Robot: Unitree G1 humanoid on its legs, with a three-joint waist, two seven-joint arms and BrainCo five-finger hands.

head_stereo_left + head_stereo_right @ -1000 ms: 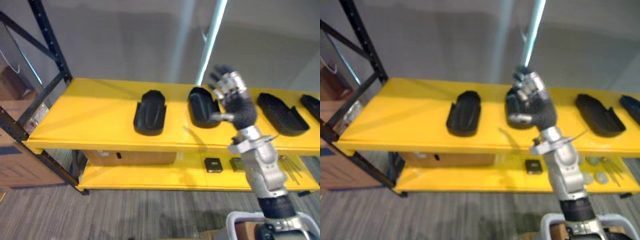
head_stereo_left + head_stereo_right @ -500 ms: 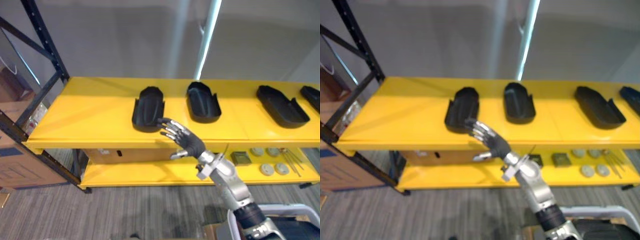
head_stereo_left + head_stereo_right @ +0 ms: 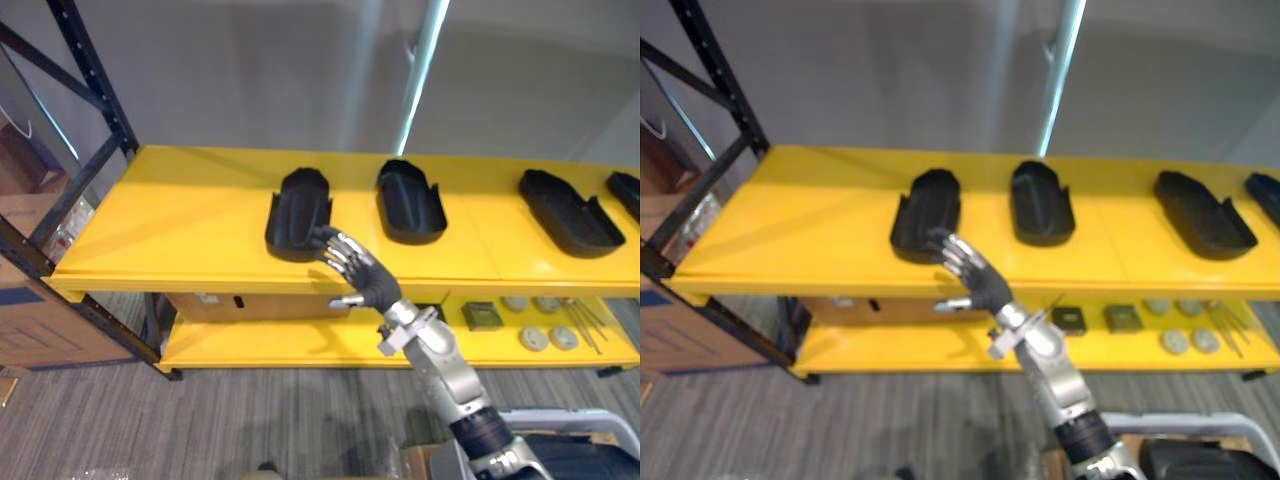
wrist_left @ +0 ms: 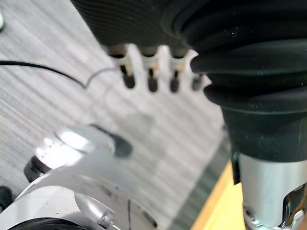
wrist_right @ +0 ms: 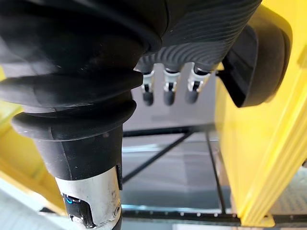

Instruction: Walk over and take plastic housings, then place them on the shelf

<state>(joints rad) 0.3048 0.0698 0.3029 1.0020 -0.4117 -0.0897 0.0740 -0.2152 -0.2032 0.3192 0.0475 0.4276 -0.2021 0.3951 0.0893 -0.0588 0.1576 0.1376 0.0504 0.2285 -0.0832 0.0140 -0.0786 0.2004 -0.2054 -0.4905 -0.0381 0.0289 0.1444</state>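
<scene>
Black plastic housings lie on the yellow shelf (image 3: 170,225), long axes running near to far, narrower ends far and rounded ends toward the near edge. The left housing (image 3: 298,210) and the middle housing (image 3: 410,200) sit side by side; a third housing (image 3: 565,212) slants to the right, and a fourth housing (image 3: 626,190) is cut off at the right. The right hand (image 3: 357,274) reaches up and left on an extended arm, fingers straight and spread, tips at the left housing's near end – possibly touching it, though contact is unclear. The left hand (image 4: 151,72) hangs over the floor, fingers relaxed – holding nothing.
</scene>
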